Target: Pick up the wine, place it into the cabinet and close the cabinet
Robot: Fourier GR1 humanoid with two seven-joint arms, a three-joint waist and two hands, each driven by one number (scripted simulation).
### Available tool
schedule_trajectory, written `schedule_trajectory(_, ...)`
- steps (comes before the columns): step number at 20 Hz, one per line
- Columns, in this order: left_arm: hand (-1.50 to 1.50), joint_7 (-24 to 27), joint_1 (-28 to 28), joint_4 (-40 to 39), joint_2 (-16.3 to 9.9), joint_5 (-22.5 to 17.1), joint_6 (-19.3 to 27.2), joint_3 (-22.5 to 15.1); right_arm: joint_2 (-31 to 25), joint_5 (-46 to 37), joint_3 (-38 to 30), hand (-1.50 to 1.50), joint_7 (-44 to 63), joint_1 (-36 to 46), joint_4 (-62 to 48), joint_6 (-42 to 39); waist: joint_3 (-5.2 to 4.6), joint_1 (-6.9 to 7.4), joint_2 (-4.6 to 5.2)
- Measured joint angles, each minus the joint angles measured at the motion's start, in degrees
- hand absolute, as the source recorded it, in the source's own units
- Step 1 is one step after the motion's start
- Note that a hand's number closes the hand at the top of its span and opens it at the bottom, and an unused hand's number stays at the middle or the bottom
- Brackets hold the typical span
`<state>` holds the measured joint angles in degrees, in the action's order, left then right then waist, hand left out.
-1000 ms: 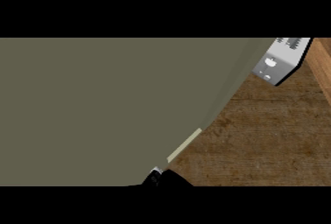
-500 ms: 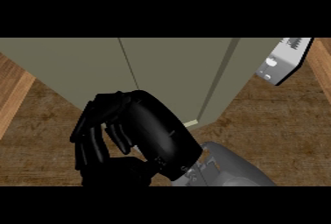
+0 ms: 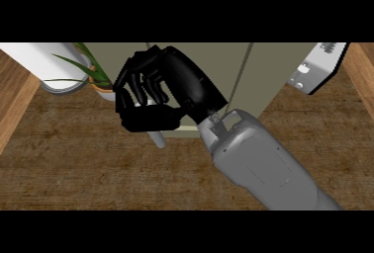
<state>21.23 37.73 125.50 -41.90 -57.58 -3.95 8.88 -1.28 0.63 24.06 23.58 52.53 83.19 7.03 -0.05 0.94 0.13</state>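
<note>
- The right hand (image 3: 157, 91), at 11 o'clock, curls its fingers round the wine.
- The wine shows just below the fingers, not yet inside.
- Once the wine is inside, best push the door evenly, wrist straight, until flush.

Support surface was a wooden counter (image 3: 95, 168), brown with the grain running across the view (bare wood along the whole lower half). A grey-green cabinet (image 3: 241, 74) stood on it at the upper centre, a vertical seam showing between its doors. Left of the cabinet sat a potted plant (image 3: 95, 74), and beside that, at the upper left corner, a white cylindrical object (image 3: 51, 69). A white appliance (image 3: 318, 66) occupied the upper right corner.
</note>
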Motion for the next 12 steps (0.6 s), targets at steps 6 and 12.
schedule_trajectory(6,-1.50,-2.5,-4.9,-1.1,2.8,4.4,2.2,-5.2,-0.4,2.1,-4.0,1.50,-4.5,2.1,-5.7,-5.3,-0.21,-0.09,-0.57)
schedule_trajectory(12,-1.50,-4.4,-8.8,-0.5,4.9,7.9,6.3,-9.3,-0.8,2.4,-5.0,1.50,-10.4,3.5,-10.2,-8.7,-0.59,0.40,-1.15)
